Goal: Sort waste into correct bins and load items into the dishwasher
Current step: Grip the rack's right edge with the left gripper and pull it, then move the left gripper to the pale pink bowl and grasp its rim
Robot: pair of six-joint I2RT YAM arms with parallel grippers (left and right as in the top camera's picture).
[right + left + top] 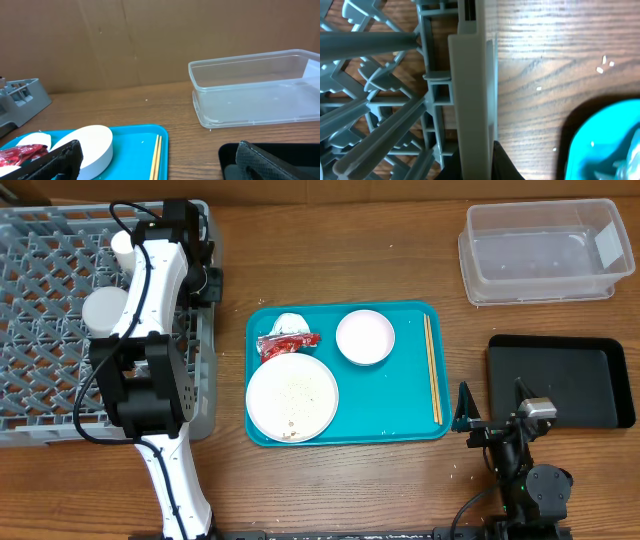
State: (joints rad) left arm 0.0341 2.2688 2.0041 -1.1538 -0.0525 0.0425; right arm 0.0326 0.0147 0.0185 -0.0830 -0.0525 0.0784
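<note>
The big grey dish rack (pixel 40 300) fills the upper left of the overhead view. Your left arm lies across its right side. Your left gripper (pixel 476 161) is squeezed tight on the rack's right wall. In the left wrist view the pale wall runs down between the dark fingers at the bottom of the frame. Two round white things sit in the rack, partly under the arm, and you cannot tell what they are.

The teal tray (pixel 400 395) lies in the middle of the overhead view. The clear tub (pixel 545 255) is in the upper right corner. The black tray (pixel 560 380) is below it, at the right edge.

The white plate (pixel 292 397) sits in the tray's lower left part, with little rice grains (pixel 293 420) on it. The pinkish bowl (pixel 365 337) is up and to the right of the plate, near it but apart. The chopsticks (pixel 432 370) lie together along the tray's right side.

The red wrapper (pixel 288 343) touches the plate's top edge. The white tissue (pixel 290 323) is just above the wrapper, touching it. More loose grains (pixel 605 62) lie on the bare table (pixel 545 40) at the right of the left wrist view.

Your right gripper (pixel 160 165) is spread wide with nothing in it. In the overhead view it sits low, between the teal tray and the black tray.
</note>
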